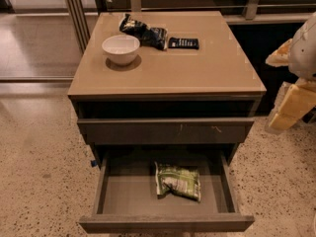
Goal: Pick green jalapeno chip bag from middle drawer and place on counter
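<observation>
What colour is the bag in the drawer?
Green and white bag, camera view; end effector far right.

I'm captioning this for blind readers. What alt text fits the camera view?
A green jalapeno chip bag lies in the open middle drawer. On the counter sit a white bowl, a black-and-blue snack bag and a black packet; the gripper hangs at the right edge.
</observation>
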You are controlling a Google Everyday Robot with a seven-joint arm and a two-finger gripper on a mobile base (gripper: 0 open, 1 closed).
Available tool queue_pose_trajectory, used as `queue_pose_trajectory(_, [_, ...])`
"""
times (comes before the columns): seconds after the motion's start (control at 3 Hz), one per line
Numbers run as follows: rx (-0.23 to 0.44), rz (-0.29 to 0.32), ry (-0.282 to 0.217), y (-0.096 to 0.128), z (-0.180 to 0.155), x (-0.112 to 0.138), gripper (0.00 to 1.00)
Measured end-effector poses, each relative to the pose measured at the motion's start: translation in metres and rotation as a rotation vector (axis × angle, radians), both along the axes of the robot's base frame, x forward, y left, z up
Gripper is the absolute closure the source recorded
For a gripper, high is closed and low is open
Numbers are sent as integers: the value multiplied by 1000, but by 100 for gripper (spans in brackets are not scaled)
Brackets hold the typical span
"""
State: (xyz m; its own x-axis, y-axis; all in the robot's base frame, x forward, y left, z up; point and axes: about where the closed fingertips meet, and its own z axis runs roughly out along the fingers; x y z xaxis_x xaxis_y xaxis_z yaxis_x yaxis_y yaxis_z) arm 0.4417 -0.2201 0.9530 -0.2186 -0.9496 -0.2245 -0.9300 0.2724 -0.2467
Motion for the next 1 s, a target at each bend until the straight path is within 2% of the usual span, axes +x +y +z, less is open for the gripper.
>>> queue_pose_trajectory(0.33, [83,8,47,-4,-79,1,42])
queue_pose_trajectory(0.67, [207,7,103,0,-169,4,65])
queue_pose_trajectory(1.0, [221,3,107,0,-181,8,88])
